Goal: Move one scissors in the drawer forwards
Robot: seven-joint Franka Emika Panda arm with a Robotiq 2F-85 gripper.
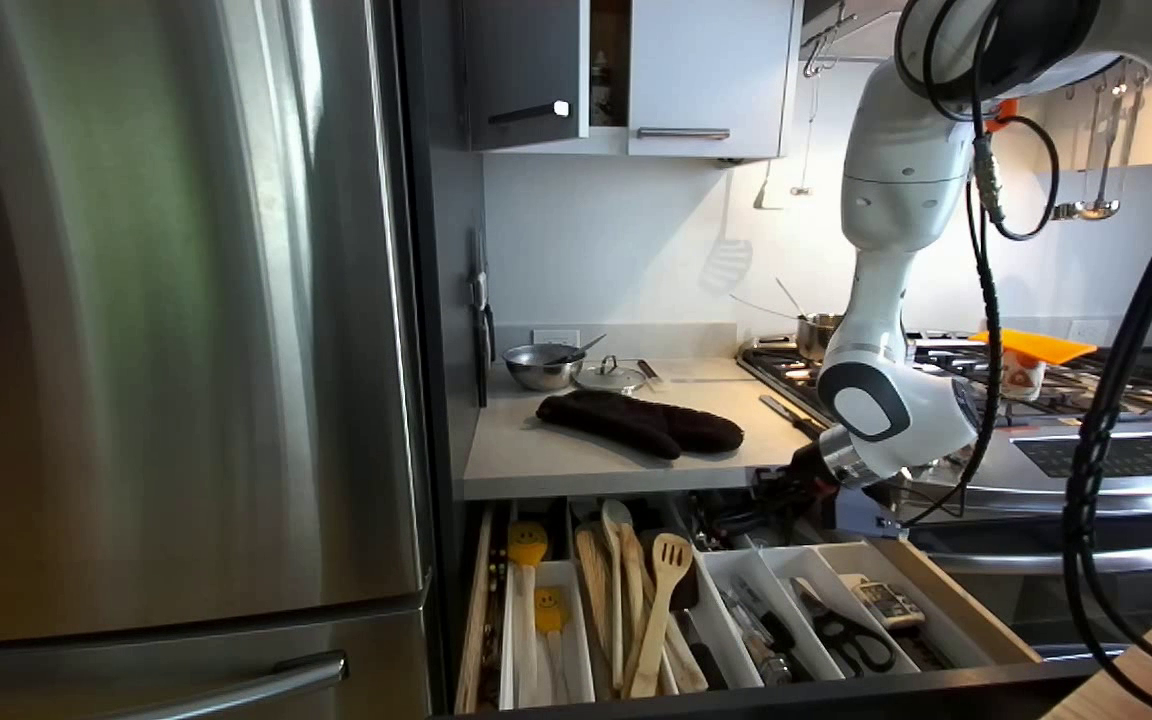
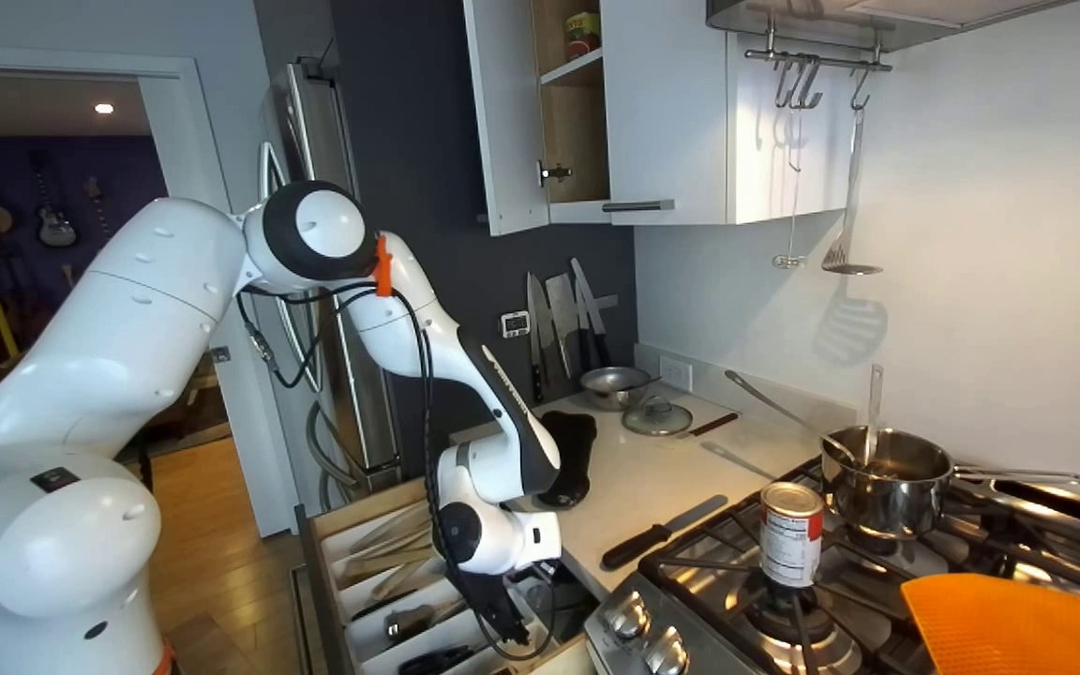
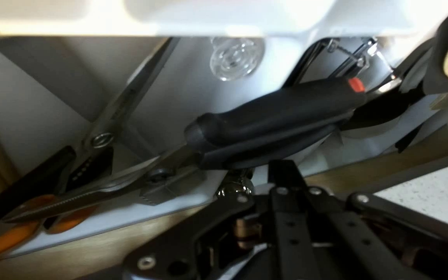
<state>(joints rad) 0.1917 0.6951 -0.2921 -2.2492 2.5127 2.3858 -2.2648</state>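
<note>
The open drawer holds white trays with tools; it also shows in an exterior view. Black-handled scissors lie in a front tray compartment. In the wrist view, black-handled shears with a red handle end lie across the back of the drawer, blades to the left. A second pair of scissors lies left of them, near orange handles. My gripper is shut, with its fingertips just beside the shears' handles; whether they touch, I cannot tell. It shows dark in both exterior views.
The countertop overhangs the drawer's back, close to my gripper. Wooden spoons lie in the drawer, and a phone-like item lies in its end compartment. Oven mitts and a knife lie on the counter. The stove adjoins it.
</note>
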